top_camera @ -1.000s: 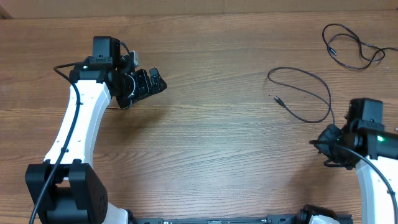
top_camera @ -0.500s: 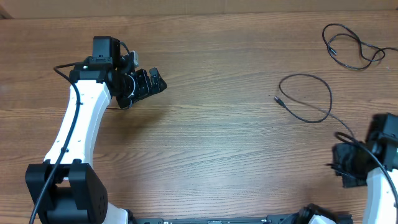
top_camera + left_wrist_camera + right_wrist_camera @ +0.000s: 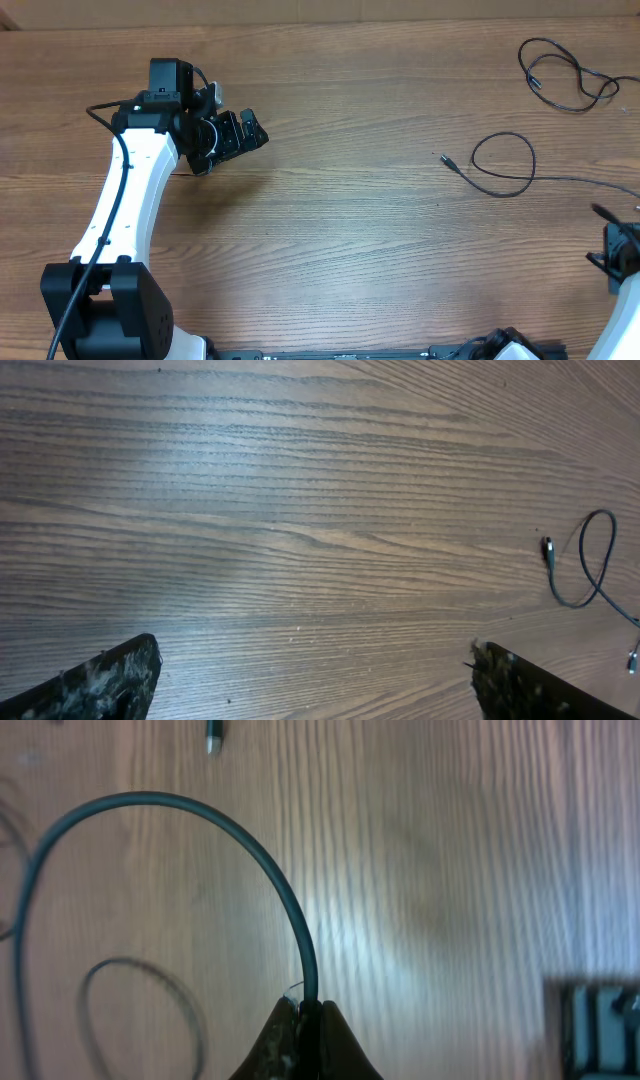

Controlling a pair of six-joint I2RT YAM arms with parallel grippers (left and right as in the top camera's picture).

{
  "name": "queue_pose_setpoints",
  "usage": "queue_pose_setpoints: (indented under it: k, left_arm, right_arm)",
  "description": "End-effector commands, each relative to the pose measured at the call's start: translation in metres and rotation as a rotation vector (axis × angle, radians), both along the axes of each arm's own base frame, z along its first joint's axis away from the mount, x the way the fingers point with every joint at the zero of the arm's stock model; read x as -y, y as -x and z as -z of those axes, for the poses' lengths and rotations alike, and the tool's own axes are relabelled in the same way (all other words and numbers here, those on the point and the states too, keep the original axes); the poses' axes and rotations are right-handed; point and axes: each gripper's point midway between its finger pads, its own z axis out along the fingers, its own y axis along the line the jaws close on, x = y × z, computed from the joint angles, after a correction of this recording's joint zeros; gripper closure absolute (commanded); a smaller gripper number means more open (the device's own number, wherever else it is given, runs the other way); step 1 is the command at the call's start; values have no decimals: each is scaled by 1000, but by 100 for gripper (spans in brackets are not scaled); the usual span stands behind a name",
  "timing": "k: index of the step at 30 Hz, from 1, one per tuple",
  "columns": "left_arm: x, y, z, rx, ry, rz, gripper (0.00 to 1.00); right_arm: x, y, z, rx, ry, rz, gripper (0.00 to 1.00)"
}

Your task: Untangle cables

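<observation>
Count: 2 cables, 2 grippers, 1 table.

Cable 1 is a thin black cord lying in loose overlapping loops at the far right corner of the table. Nothing touches it.

Cable 2 lies nearer, on the right half, well apart from cable 1. It forms 1 open loop. Its small plug end rests on the wood just left of that loop, and the free run trails off toward the right edge. The 2 cords do not cross each other.

The right gripper sits at the table's right edge. Its wrist camera shows the 2 fingertips pinched tight on cable 2, which arches up and away from them.

The left gripper is over the left half, far from both cables. Its jaws are spread wide, holding and touching nothing.
</observation>
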Motion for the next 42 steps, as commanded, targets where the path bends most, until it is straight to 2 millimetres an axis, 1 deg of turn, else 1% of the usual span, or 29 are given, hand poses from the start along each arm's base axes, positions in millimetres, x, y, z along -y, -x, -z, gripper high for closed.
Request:
queue_pose_setpoints:
  k: [1,5,6,9,10,12,16,18,22,25,27,29,32,33,35,36,37,38,39,40,42]
  left_arm:
    - [3,-1,-7,20,-2,5,1]
    - [3,-1,-7,20,-2,5,0]
    - [3,-1,-7,20,-2,5,0]
    - [3,-1,-7,20,-2,5,1]
    - [3,-1,-7,20,-2,5,0]
    - [3,-1,-7,20,-2,5,0]
    - [3,-1,-7,20,-2,5,0]
    - [3,-1,-7,20,-2,5,1]
    - [3,-1,-7,20,-2,5,1]
    - [3,-1,-7,20,-2,5,0]
    - [3,-1,-7,20,-2,5,1]
    - [3,-1,-7,20,-2,5,1]
    - [3,-1,-7,20,-2,5,0]
    - [3,-1,-7,20,-2,5,1]
    - [3,-1,-7,20,-2,5,0]
    - [3,-1,-7,20,-2,5,0]
    - [3,-1,-7,20,-2,5,1]
    - [3,-1,-7,20,-2,5,1]
    - [3,-1,-7,20,-2,5,0]
    - [3,-1,-7,20,-2,5,1]
    - [3,-1,-7,20,-2,5,0]
  right_arm:
    - [31,10,-2,-146,114,19,96]
    - [60,24,6,-313,204,88,96]
    - [63,21,11,-323,201,88,96]
    - [72,3,24,-308,197,61,96]
    - [75,-7,27,-302,206,24,96]
    - [77,-37,35,-291,221,-120,96]
    - [72,-85,43,-314,294,-352,96]
    - [69,-104,43,-355,356,-444,96]
    - [49,-150,47,-463,488,-702,96]
    - [25,-186,55,-494,553,-924,96]
    - [5,-204,68,-514,564,-1081,96]
    - [-17,-216,86,-516,543,-1241,96]
    - [-45,-226,110,-508,501,-1424,96]
    - [-53,-229,117,-508,488,-1467,96]
    - [-62,-231,126,-510,475,-1498,94]
    - [-66,-231,130,-514,470,-1508,88]
    - [-68,-232,131,-511,468,-1509,65]
    - [-71,-233,131,-508,470,-1514,34]
    - [-73,-234,128,-506,477,-1517,11]
    - [-74,-235,126,-505,486,-1508,0]
    - [-70,-240,115,-486,507,-1431,0]
